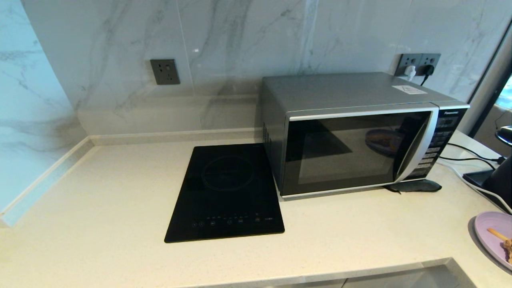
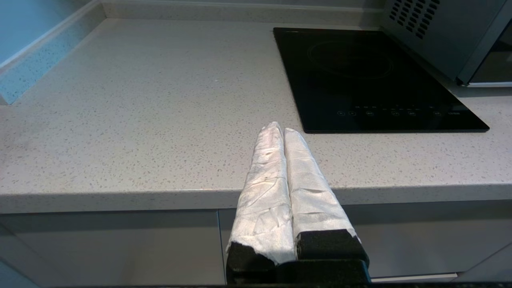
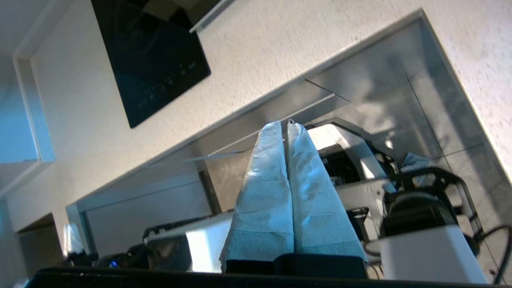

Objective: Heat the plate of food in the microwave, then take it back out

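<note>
The silver-grey microwave (image 1: 356,132) stands on the counter at the right, its dark glass door closed. The lilac plate of food (image 1: 496,236) lies at the counter's right edge, partly cut off, with a few fry-like sticks on it. Neither arm shows in the head view. My left gripper (image 2: 282,130) hangs in front of the counter's front edge, white-wrapped fingers pressed together and empty. My right gripper (image 3: 286,125) is above counter level, pointing down at a slant, shut and empty.
A flat black induction hob (image 1: 226,194) lies left of the microwave. Cables (image 1: 468,160) and a dark device (image 1: 496,180) sit right of the microwave. Two wall sockets (image 1: 165,72) are on the marble backsplash. The counter has a raised lip (image 1: 48,176) along its left side.
</note>
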